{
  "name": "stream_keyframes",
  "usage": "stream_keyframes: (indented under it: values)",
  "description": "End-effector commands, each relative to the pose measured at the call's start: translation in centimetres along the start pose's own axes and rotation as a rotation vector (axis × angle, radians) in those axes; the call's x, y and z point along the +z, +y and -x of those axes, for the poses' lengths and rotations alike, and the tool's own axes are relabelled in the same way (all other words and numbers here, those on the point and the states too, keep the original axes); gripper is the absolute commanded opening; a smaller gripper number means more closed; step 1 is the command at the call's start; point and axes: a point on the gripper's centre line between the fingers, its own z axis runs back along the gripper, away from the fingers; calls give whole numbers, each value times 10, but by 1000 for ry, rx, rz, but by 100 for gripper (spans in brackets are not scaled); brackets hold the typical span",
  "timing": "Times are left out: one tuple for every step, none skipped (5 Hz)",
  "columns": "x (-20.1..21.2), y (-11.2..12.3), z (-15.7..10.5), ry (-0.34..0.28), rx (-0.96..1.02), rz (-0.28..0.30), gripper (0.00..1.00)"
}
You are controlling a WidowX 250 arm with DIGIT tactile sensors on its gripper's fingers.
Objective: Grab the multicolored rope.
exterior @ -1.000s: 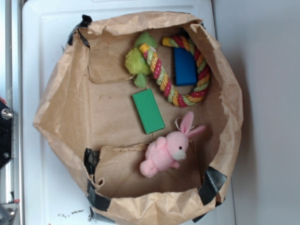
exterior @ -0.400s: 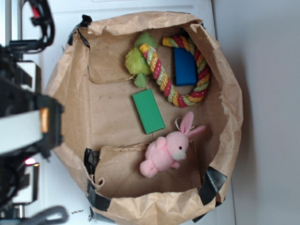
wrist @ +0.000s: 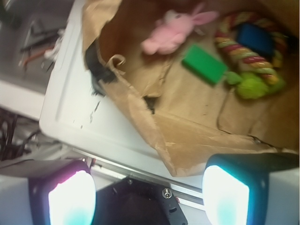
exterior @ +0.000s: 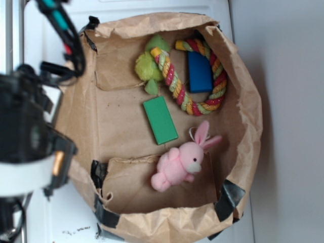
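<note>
Multicolored rope (exterior: 195, 76) ringed around blue block (exterior: 199, 72) at far end of paper bag (exterior: 76, 116), touching yellow-green plush toy (exterior: 148, 65). Gripper (wrist: 150, 194) open, fingers (wrist: 225, 192) wide apart, outside bag over white tabletop (wrist: 70, 117). Well apart from rope.

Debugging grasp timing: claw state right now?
Claw: open, holding nothing, outside the paper bag, away from the multicolored rope.

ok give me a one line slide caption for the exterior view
WidowX arm at the left rim of a brown paper bag holding a multicolored twisted rope ring, blue block, green block and pink plush bunny.
</note>
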Motion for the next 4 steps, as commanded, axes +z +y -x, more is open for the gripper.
stream_keyframes:
  values:
    - [11,2,1,-16,-11,-28,100]
    - [22,3,-1,-68,34,-68,100]
    - [22,3,-1,-68,34,-68,100]
    - [22,3,-1,-68,34,-68,100]
